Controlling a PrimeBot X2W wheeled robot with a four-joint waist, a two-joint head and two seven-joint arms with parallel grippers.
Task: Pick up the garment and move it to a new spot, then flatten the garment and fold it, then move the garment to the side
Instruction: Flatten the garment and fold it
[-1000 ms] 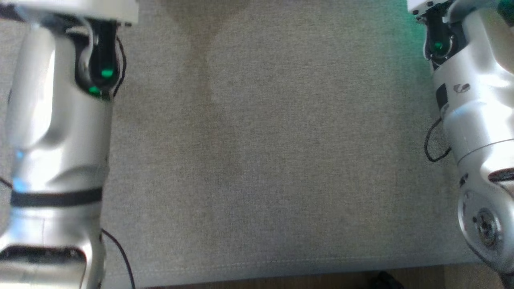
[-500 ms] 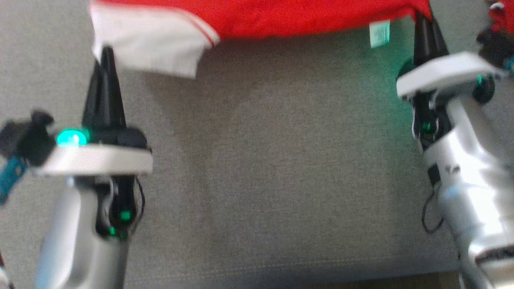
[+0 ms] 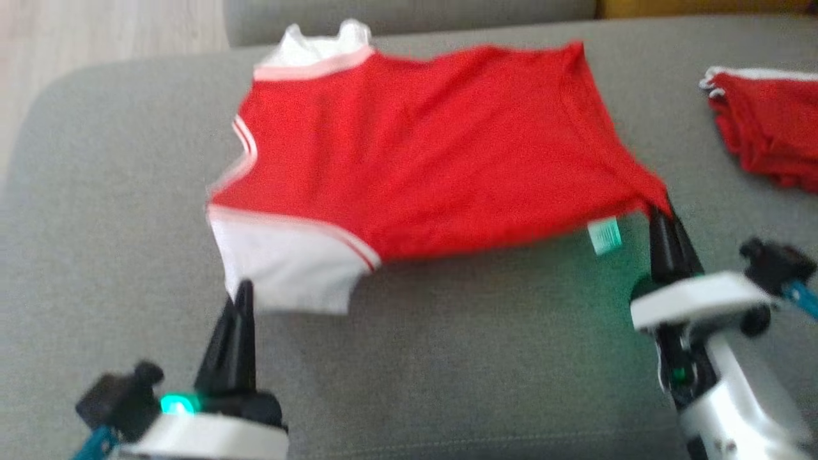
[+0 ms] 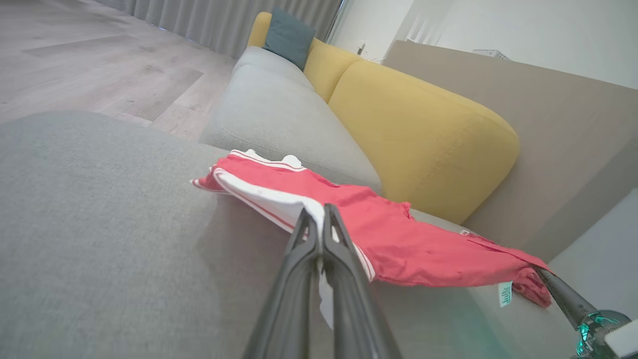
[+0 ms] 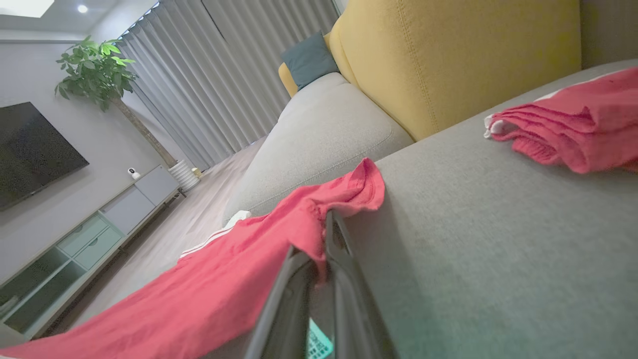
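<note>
Holding the red garment (image 3: 434,147) by its two near corners, spread wide and half lifted above the grey sofa seat (image 3: 447,370). At the left gripper (image 3: 243,291): fingers (image 4: 299,264) pressed narrow on the edge of the white sleeve (image 3: 281,262), with a strip of white cloth caught between them in the left wrist view. At the right gripper (image 3: 658,214): fingers pinched tight on the red hem corner, just beside the small pale label (image 3: 604,235). Far side of the garment resting on the seat, as it seems, toward the yellow backrest (image 4: 423,129). Near edge hanging a little slack between the two grips, clear of the seat as far as can be judged.

Changed in the last second: mostly the arms, drawn back over the bare seat and bringing the whole garment into the head view. To be read as a move of the cloth. Same two pinches already visible half a second ago, and no opening of either pair of fingers since.

Meaning for the task: pick-up done, probably in the middle of laying out at the new spot. Flattening and folding not yet begun. Second red pile (image 3: 763,134) well apart on the right, so room enough. Advisable to draw the corners gently apart before lowering, because of a possible crease at the sleeve.
</note>
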